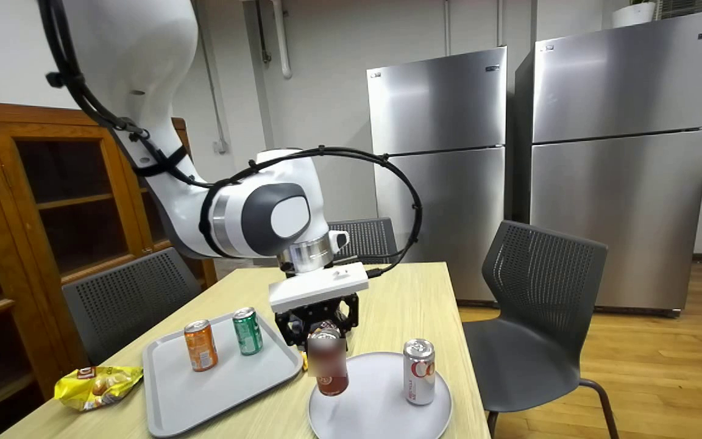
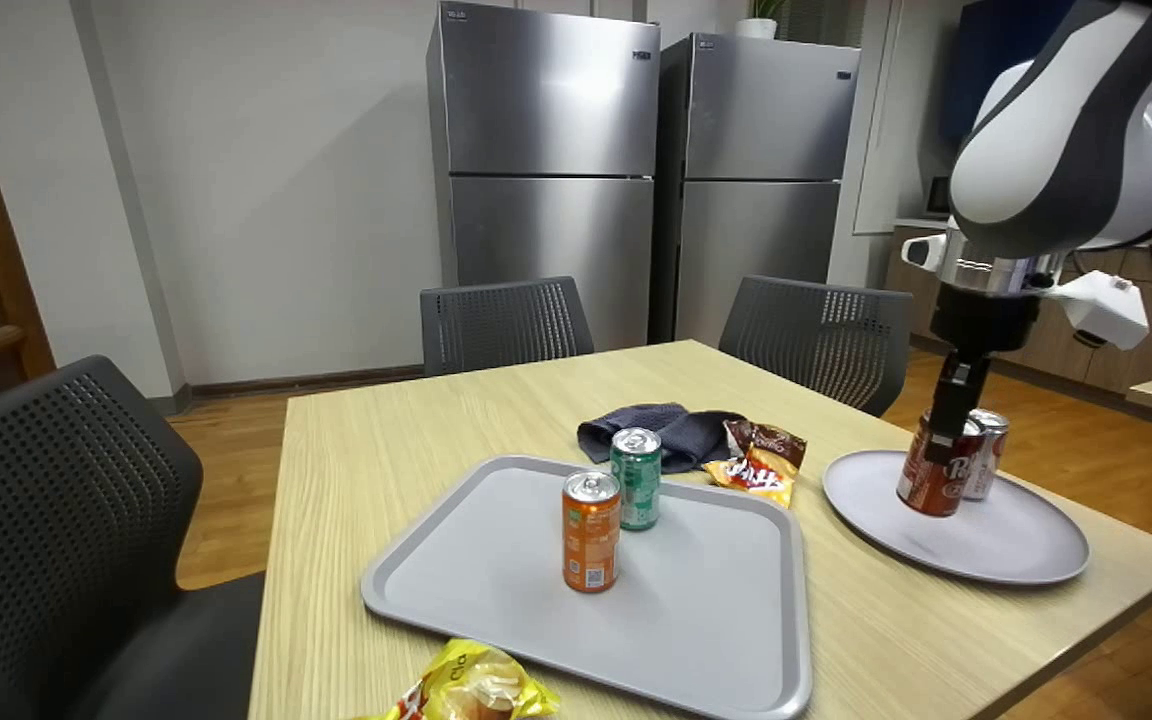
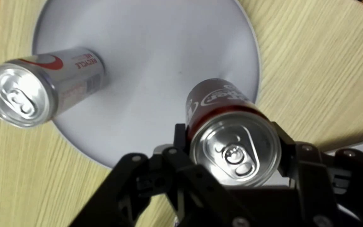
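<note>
Maroon Dr Pepper can, pinched by the black gripper.
In both exterior views I see it over the round grey plate, where a silver Coke can stands; in the wrist view, fingers clasp the maroon sides.

In an exterior view I steer by the tray, on the table. Two cans stand on it, the front can before and left of the back can. Just before the tray lies a snack bag; behind the tray, a cloth, with a wrapper beside that, past the tray's back right corner. Right of the tray sits the plate; the outer can stands on its side away from the tray. My gripper has the held can over the plate's tray side; base contact I can't tell. A chair is left of the tray, a refrigerator well behind.
</note>
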`<state>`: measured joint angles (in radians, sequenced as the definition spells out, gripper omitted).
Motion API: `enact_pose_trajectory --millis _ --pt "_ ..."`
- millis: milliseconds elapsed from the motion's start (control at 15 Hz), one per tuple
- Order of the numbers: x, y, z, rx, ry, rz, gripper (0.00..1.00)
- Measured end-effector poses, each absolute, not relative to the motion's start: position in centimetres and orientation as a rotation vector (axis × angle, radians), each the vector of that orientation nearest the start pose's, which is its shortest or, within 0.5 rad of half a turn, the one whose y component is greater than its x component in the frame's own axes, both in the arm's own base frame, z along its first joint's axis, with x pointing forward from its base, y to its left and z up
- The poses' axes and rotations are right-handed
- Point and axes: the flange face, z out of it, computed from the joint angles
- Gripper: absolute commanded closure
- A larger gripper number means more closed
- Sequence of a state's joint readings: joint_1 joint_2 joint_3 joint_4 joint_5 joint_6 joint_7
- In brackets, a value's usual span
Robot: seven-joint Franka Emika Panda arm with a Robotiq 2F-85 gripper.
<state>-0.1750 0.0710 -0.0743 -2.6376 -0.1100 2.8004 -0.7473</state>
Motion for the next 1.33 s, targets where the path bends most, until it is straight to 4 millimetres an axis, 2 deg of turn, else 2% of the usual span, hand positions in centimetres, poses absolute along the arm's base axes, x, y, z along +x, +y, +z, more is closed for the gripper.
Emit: enact_pose_trajectory --millis 267,1000,1333 --pt "42.4 -6.0 23.5 -3.028 -1.087 -0.111 0.62" --pt "41.9 6.3 23.7 -2.863 -1.32 -0.152 0.62" --pt "41.1 10.2 23.6 -2.815 -1.387 -0.153 0.62"
